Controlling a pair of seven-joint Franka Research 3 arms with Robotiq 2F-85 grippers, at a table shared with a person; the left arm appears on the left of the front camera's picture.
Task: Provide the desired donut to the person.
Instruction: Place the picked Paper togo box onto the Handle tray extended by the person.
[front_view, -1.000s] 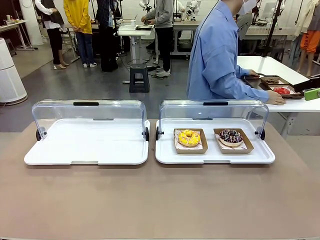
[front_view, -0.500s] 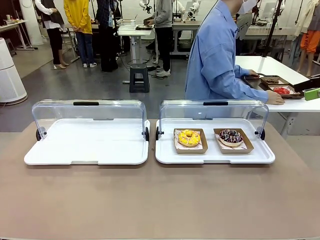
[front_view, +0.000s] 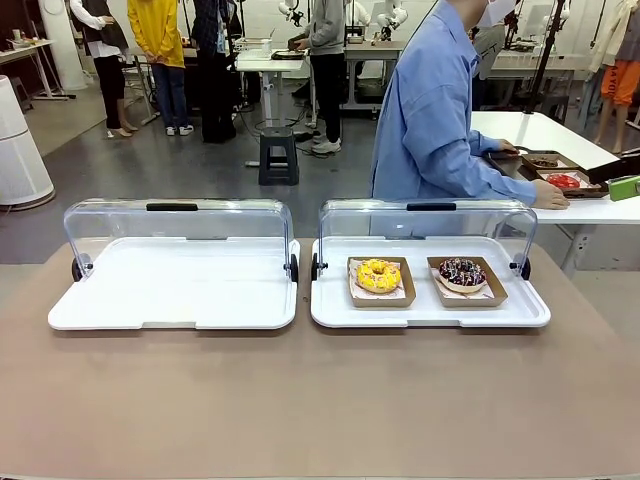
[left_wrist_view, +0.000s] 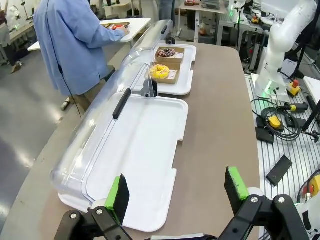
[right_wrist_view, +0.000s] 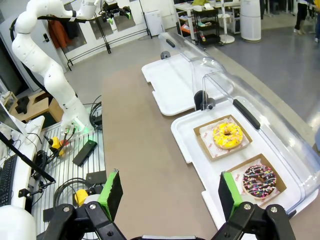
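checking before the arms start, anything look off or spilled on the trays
Nothing stands out. The yellow donut and chocolate sprinkled donut sit upright in their cardboard boats on the right tray; the left tray is bare. Both clear lids are rolled back.

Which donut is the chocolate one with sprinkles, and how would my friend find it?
Look at the two white trays with clear lids on the brown table, and pick the right tray, the one holding food. Two donuts sit there in brown paper boats. The chocolate donut is farther right, dark with colourful sprinkles, while its neighbour, the yellow donut, is bright yellow.
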